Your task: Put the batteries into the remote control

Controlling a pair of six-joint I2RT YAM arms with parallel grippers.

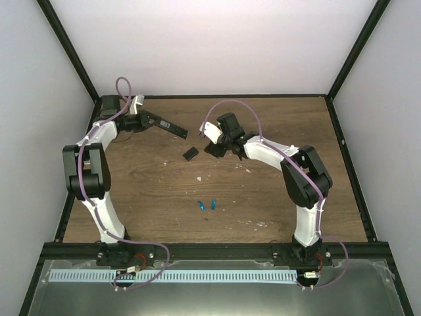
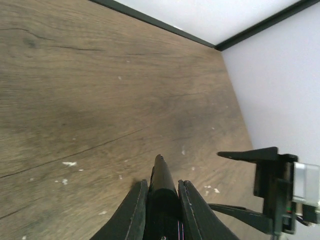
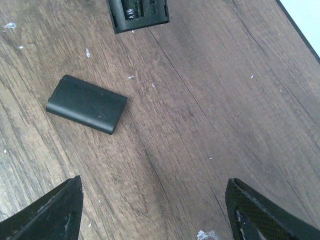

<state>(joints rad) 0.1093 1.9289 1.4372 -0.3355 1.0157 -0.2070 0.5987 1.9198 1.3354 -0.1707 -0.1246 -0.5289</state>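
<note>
left hand (image 2: pixel 163 184) pinching remote control (image 1: pixel 172 127), mostly hidden | right hand (image 3: pixel 154 181) spread near cover (image 3: pixel 86 104) | batteries (image 1: pixel 206 205) tiny

The left arm (image 1: pixel 89 168) is folded at the elbow, and the left gripper (image 1: pixel 152 121) is clamped on the remote control (image 1: pixel 172 128), which juts out past its fingertips. The right arm (image 1: pixel 299 174) reaches forward, and the right gripper (image 3: pixel 152 197) points downward with its jaws spread wide.

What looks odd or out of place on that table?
The remote control, clamped in the left gripper, has its battery bay open. A small black cover lies loose on the table, two blue batteries lie apart from both, and pale specks litter the wood.
</note>
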